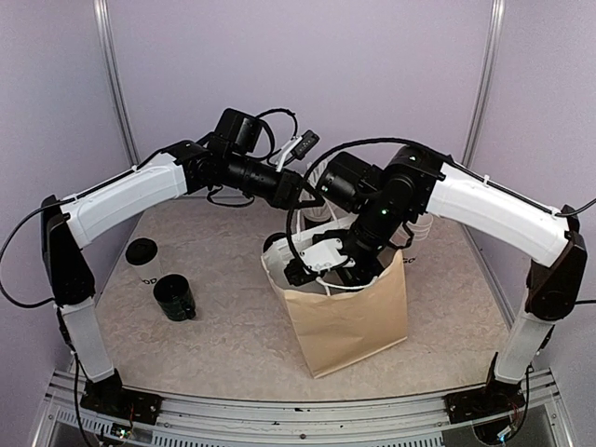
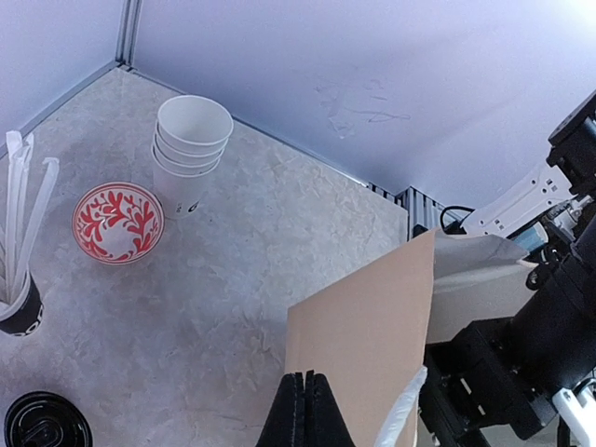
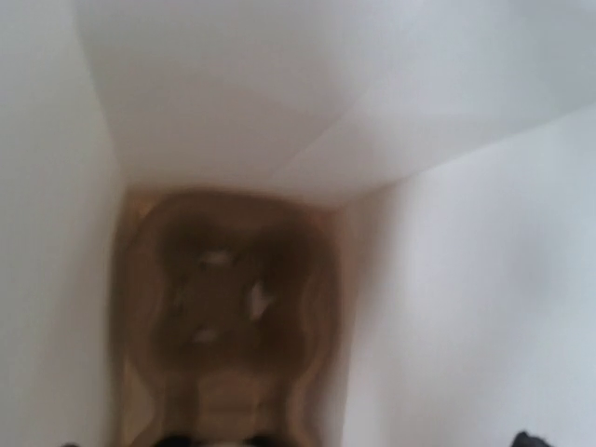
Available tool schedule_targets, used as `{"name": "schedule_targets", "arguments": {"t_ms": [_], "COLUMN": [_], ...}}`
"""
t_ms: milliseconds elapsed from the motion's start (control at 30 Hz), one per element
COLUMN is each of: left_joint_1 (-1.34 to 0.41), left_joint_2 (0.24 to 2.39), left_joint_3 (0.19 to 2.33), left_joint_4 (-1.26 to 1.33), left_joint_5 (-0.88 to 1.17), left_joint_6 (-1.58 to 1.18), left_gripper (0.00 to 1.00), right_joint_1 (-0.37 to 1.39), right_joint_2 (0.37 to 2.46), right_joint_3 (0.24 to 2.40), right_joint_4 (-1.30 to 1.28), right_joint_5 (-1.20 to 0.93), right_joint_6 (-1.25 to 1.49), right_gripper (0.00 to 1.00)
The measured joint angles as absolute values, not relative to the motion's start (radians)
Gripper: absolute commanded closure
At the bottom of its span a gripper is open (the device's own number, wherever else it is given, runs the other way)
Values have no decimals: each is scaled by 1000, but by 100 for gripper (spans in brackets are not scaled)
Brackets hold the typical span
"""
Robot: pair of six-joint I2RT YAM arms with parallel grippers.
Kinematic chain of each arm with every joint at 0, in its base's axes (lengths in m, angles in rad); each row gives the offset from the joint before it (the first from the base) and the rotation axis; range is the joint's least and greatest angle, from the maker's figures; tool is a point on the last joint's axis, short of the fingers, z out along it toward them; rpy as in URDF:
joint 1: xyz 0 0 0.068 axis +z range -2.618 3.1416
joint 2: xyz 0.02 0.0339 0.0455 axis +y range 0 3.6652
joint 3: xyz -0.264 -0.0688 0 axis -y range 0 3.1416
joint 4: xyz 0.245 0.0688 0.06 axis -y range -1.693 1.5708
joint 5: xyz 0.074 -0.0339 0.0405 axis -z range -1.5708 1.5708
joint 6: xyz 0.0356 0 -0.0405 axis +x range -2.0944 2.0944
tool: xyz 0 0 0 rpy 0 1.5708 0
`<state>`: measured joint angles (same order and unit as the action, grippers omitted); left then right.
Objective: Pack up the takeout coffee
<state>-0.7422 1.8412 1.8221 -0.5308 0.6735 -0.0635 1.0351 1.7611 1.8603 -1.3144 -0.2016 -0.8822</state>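
Observation:
A brown paper bag stands open at the table's middle. My left gripper is at the bag's far rim. Its jaws are pressed together on the bag's white handle. My right gripper reaches down into the bag's mouth. The right wrist view shows only the white inner walls and a blurred brown cup tray at the bottom, with nothing between the fingers. A flat round black lid lies at the bottom left of the left wrist view. What is under it is cut off, so I cannot tell whether it is the takeout coffee.
A dark green mug and a black disc sit on the left of the table. The left wrist view shows a stack of white paper cups, a red patterned bowl and a black cup of white straws. Purple walls close in the back and sides.

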Motion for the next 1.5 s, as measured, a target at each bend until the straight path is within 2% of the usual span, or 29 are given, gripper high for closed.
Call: {"name": "schedule_targets", "arguments": {"t_ms": [333,833,900,967,1200,1233,1367,1500], "left_joint_1": [-762,-755,-751,-748,-745,-745,-745,-736], "left_joint_2": [1914,2045,2060,2078,2099,2092,2019,1865], "left_joint_3": [1881,2120,2120,2122,2143,2148,2131,2050], "left_joint_4": [-576,-636,-635,-635,-667,-675,-747,-828], "left_joint_5": [671,628,628,628,530,503,340,160], "left_joint_6": [-70,-19,-17,-17,7,17,26,18], "left_gripper": [100,100,97,91,35,30,18,17], "right_joint_1": [1038,983,969,961,928,919,846,747], "right_joint_2": [1763,1712,1691,1682,1687,1687,1684,1680], "right_joint_3": [1953,2028,2028,2028,2087,2105,2170,2177], "right_joint_4": [-1293,-1273,-1273,-1272,-1275,-1275,-1264,-1236], "right_joint_5": [-247,-207,-203,-198,-193,-196,-216,-226], "right_joint_6": [-886,-901,-901,-902,-912,-912,-912,-901], "right_gripper": [1,1,1,1,1,1,1,1]}}
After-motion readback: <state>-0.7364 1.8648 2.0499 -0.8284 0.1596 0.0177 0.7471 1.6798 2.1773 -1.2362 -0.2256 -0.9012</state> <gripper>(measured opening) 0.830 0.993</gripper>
